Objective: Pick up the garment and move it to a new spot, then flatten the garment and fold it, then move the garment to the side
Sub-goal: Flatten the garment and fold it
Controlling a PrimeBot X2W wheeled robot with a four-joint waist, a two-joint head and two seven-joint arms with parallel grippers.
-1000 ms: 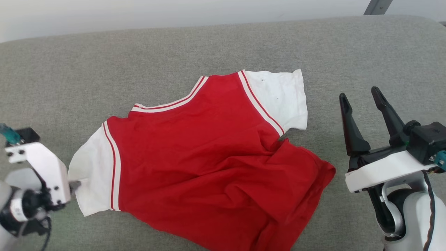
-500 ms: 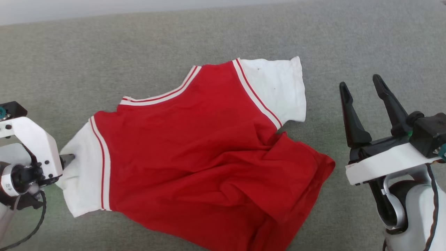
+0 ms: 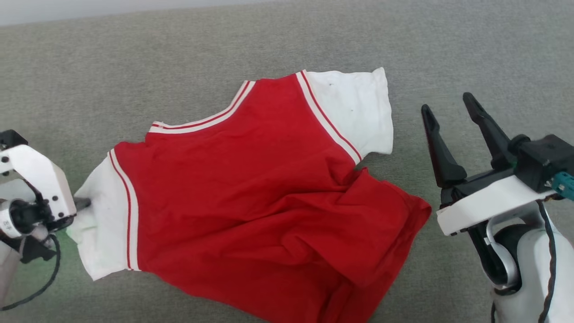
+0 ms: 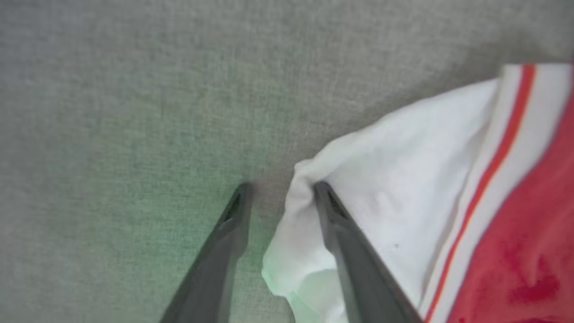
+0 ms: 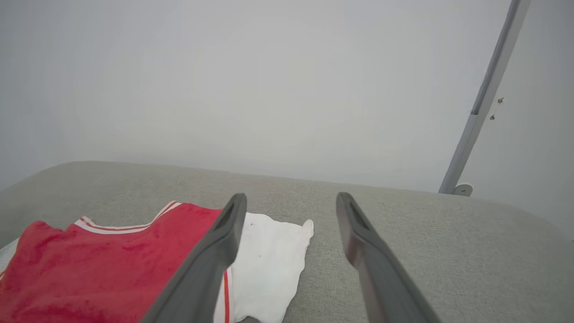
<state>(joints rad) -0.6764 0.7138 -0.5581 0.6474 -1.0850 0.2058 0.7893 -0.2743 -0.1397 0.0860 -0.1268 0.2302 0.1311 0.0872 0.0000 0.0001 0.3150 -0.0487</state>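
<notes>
Left pincer [image 4: 282, 186] spread at bunched white sleeve [image 4: 403, 179] of rumpled red garment [image 3: 251, 193]; right pincer [image 3: 447, 102] spread.

White wrist brackets [image 3: 38, 175], dark screws [image 3: 53, 197], right end effector [image 3: 446, 102] with long black fingers [image 3: 437, 143], looping cable [image 3: 55, 269], teal connector [image 3: 564, 184]

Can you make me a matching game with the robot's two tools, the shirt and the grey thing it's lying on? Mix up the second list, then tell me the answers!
Things:
1. left tool
2. right tool
3. shirt
4. surface under the shirt

Descriptions:
A. open, touching no cloth
B. grey all over
C. red with white sleeves
D. open, at the edge of a white sleeve

Pairs: 1-D, 2-A, 3-C, 4-B
</notes>
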